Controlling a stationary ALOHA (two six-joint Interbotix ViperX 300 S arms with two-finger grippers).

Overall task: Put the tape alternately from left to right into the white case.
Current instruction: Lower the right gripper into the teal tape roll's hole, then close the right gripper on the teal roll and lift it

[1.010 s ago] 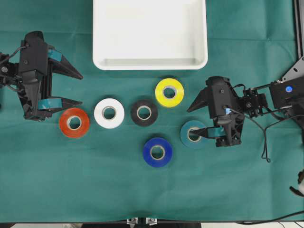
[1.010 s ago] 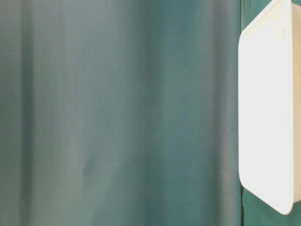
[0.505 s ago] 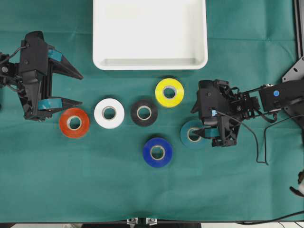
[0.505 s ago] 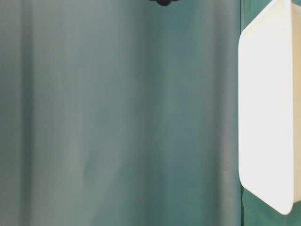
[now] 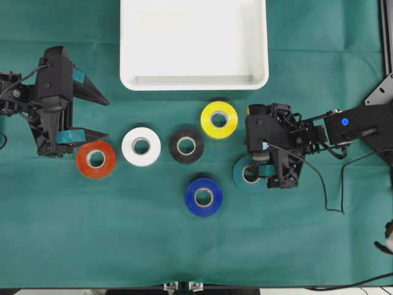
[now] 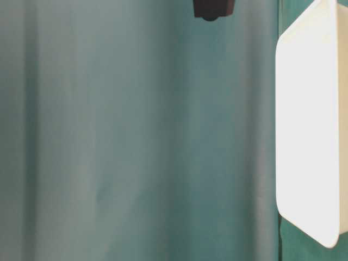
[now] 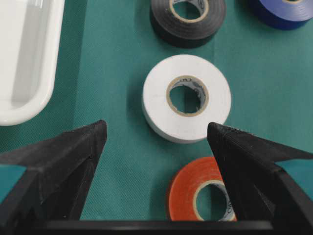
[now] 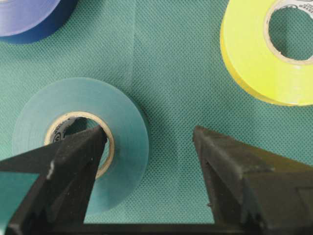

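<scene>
Green cloth [image 5: 123, 246] covers the whole table, and all six tape rolls are lying flat on it, none in the white case [image 5: 194, 82] yet. That tray sits at the top middle of the overhead view, its near rim just above the yellow roll [image 5: 219, 120].

Going left to right along the cloth: red-orange roll [image 5: 96, 158], white roll [image 5: 141, 146], black roll [image 5: 186, 145], then the yellow one a bit higher up, the blue roll [image 5: 204, 196] lower down, and the teal roll [image 5: 247, 174] furthest right.

Left gripper [image 5: 92, 117] is parked at the left edge with its fingers spread wide, nothing between them. From its wrist cam the white roll [image 7: 187, 97] sits ahead in the gap, and the red-orange roll [image 7: 203, 196] is right by one finger, partly tucked under it. Can't tell if it's actually touching.

Right gripper [image 8: 149, 139] is down at the teal roll [image 8: 80, 142]. One finger [image 8: 63, 171] pokes into the roll's core hole, the other sits outside the ring on the cloth, so the jaws straddle one wall of the roll. Still a clear gap on the outer side, so fingers are apart and not squeezing it. Yellow roll [image 8: 269, 49] and blue roll [image 8: 32, 17] sit at the top corners of that view.

Table-level cam is mostly blurry green, with the case [image 6: 310, 125] at the right.
</scene>
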